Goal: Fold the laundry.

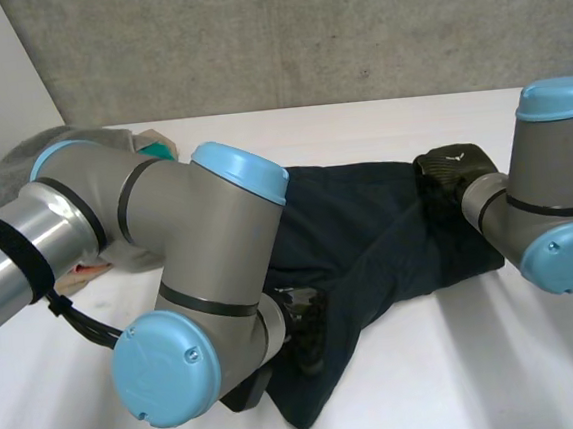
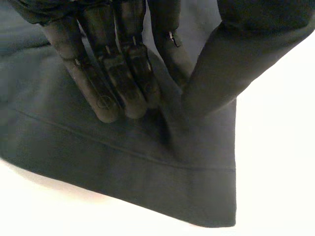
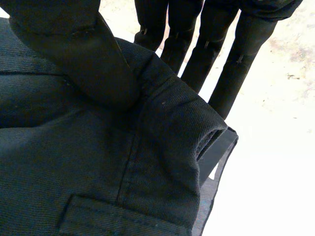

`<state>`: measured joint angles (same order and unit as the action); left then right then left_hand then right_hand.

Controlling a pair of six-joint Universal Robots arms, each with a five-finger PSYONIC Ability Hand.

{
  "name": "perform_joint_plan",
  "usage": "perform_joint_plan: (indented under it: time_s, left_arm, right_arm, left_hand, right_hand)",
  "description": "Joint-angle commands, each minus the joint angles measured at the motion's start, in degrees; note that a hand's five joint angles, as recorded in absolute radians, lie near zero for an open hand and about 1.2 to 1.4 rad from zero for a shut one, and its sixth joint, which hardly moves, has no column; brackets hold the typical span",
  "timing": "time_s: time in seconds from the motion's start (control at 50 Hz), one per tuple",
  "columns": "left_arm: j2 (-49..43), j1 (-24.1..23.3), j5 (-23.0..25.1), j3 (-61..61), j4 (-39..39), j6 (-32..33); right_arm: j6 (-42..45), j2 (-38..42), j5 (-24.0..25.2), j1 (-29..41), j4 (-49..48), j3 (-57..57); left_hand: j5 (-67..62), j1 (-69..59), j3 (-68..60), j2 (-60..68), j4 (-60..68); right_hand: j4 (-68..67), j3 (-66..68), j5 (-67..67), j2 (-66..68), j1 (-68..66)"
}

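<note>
At the hem (image 2: 147, 169) of the dark garment (image 1: 367, 217), our left hand (image 2: 115, 73) pinches a fold; at its waistband (image 3: 170, 123), our right hand (image 3: 241, 64) pinches the edge.

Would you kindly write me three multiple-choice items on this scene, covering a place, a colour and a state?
1. Where on the dark garment is the left robot hand?
A. by a hemmed corner
B. on a printed logo
C. off the cloth entirely

2. What colour is the garment?
A. red
B. very dark
C. yellow

3. The right robot hand is:
A. open in the air
B. pinching the garment's thick edge
C. holding a hanger

Answers:
1 A, the stitched hem and corner lie just past its fingertips.
2 B, it is near black against the white table.
3 B, its thumb is over the edge with the fingers behind.
</note>
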<state>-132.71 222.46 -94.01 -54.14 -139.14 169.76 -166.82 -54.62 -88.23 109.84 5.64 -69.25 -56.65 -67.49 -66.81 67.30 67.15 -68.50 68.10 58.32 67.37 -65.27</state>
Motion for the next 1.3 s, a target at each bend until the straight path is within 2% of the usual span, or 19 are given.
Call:
perform_joint_plan:
  time_s: [0.02, 0.06, 0.08, 0.14, 0.18, 0.24, 0.32, 0.42, 0.54, 0.62, 0.7, 0.8, 1.04, 1.12, 1.14, 1.16, 1.18, 1.2, 1.3]
  left_arm:
    - [4.4, 2.4, -1.8, -1.2, -1.9, 2.9]
    - [5.9, 3.2, 0.2, -2.7, -2.1, 5.0]
    - [7.4, 4.2, 2.8, -4.5, -2.3, 7.1]
    - [9.0, 5.5, 6.1, -7.3, -2.5, 9.9]
    - [10.2, 6.5, 8.3, -8.9, -2.9, 11.6]
    - [10.5, 7.5, 8.1, -9.1, -4.5, 11.6]
    - [10.5, 6.7, 6.5, -9.6, -6.0, 10.9]
    - [10.0, 2.3, 4.7, -11.4, -6.8, 12.3]
    - [9.7, -2.9, 0.6, -17.4, -15.9, 20.6]
    - [10.7, -3.8, -1.0, -22.0, -23.3, 27.2]
    - [11.2, -4.4, -0.6, -24.7, -28.2, 31.3]
    - [9.7, -5.2, -0.8, -24.5, -29.4, 33.4]
    - [5.9, -5.8, -1.4, -21.2, -28.5, 33.2]
    - [5.6, -6.1, -0.6, -20.8, -28.8, 32.5]
    - [5.5, -6.2, -0.4, -20.8, -28.9, 32.2]
    - [5.4, -6.2, 0.1, -20.8, -29.3, 31.6]
    - [5.4, -6.3, 0.3, -20.8, -29.5, 31.3]
    - [5.4, -6.3, 0.4, -20.8, -29.7, 30.9]
    - [7.1, -4.3, 1.4, -20.8, -29.4, 27.4]
  right_arm:
    - [6.4, -7.1, 3.2, -3.0, 3.3, -5.8]
    - [10.4, -8.8, 5.1, -3.8, 4.9, -7.8]
    - [14.3, -10.8, 6.9, -4.9, 6.0, -9.7]
    - [18.6, -13.1, 9.6, -6.6, 6.0, -11.5]
    - [17.8, -13.6, 10.8, -6.9, 3.0, -11.2]
    - [11.9, -11.2, 9.1, -6.1, -0.4, -8.8]
    - [5.0, -7.6, 6.2, -4.6, -1.3, -5.3]
    - [3.0, -4.1, 3.2, -3.1, -1.2, -2.0]
    - [3.1, -1.4, 2.5, -1.9, -1.2, -0.2]
    - [3.1, -0.6, 2.5, -1.5, -1.3, 0.3]
    - [3.1, -0.4, 2.4, -1.3, -1.4, 0.3]
    - [3.1, -0.4, 2.4, -1.4, -1.4, 0.3]
    - [3.1, -0.4, 2.4, -1.6, -1.5, -0.1]
    - [3.0, -0.7, 2.4, -1.7, -1.5, -0.1]
    - [2.9, -0.7, 2.4, -1.8, -1.6, -0.2]
    - [2.8, -0.8, 2.4, -1.9, -1.5, -0.3]
    - [2.8, -0.9, 2.4, -1.9, -1.5, -0.3]
    - [2.8, -1.0, 2.4, -2.0, -1.4, -0.4]
    - [3.1, -3.2, 2.7, -2.3, -0.7, -2.1]
  left_hand:
    - [-13.4, -12.5, -13.2, 12.7, 12.9]
    - [-13.4, -12.5, -13.2, 12.7, 12.9]
    - [-13.4, -12.5, -13.2, 12.7, 12.9]
    - [-13.4, -12.5, -13.2, 12.7, 12.9]
    - [-13.4, -12.5, -13.2, 12.7, 12.9]
    - [-13.4, -12.5, -13.2, 12.7, 12.9]
    - [36.4, 37.3, 36.6, -37.1, -36.9]
    - [48.9, 49.7, 49.0, -49.5, -49.4]
    - [39.1, 40.0, 39.3, -39.8, -39.6]
    - [39.4, 40.3, 39.6, -40.1, -39.9]
    - [42.8, 43.6, 43.0, -43.5, -43.3]
    - [47.2, 48.0, 47.3, -47.8, -47.7]
    - [43.8, 44.7, 44.0, -44.5, -44.3]
    - [28.1, 28.9, 28.2, -28.7, -28.6]
    - [20.7, 21.5, 20.8, -21.3, -21.2]
    - [3.3, 4.1, 3.5, -3.9, -3.8]
    - [-7.2, -6.4, -7.0, 6.6, 6.7]
    - [-13.3, -12.5, -13.1, 12.6, 12.8]
    - [-13.4, -12.5, -13.2, 12.7, 12.9]
  right_hand:
    - [-11.5, 11.9, 11.7, 12.6, -14.7]
    - [-11.5, 11.9, 11.7, 12.6, -14.7]
    - [-11.5, 11.9, 11.7, 12.6, -14.7]
    - [-11.5, 11.9, 11.7, 12.6, -14.7]
    - [-11.5, 11.9, 11.7, 12.6, -14.7]
    - [-11.5, 11.9, 11.7, 12.6, -14.7]
    - [-11.5, 11.9, 11.7, 12.6, -14.7]
    - [-11.5, 11.9, 11.7, 12.6, -14.7]
    - [-11.5, 11.9, 11.7, 12.6, -14.7]
    - [-11.5, 11.9, 11.7, 12.6, -14.7]
    - [-11.5, 11.9, 11.7, 12.6, -14.7]
    - [-11.5, 11.9, 11.7, 12.6, -14.7]
    - [-11.5, 11.9, 11.7, 12.6, -14.7]
    - [-11.5, 11.9, 11.7, 12.6, -14.7]
    - [-11.5, 11.9, 11.7, 12.6, -14.7]
    - [-11.5, 11.9, 11.7, 12.6, -14.7]
    - [-11.5, 11.9, 11.7, 12.6, -14.7]
    - [-11.5, 11.9, 11.7, 12.6, -14.7]
    - [-11.5, 11.9, 11.7, 12.6, -14.7]
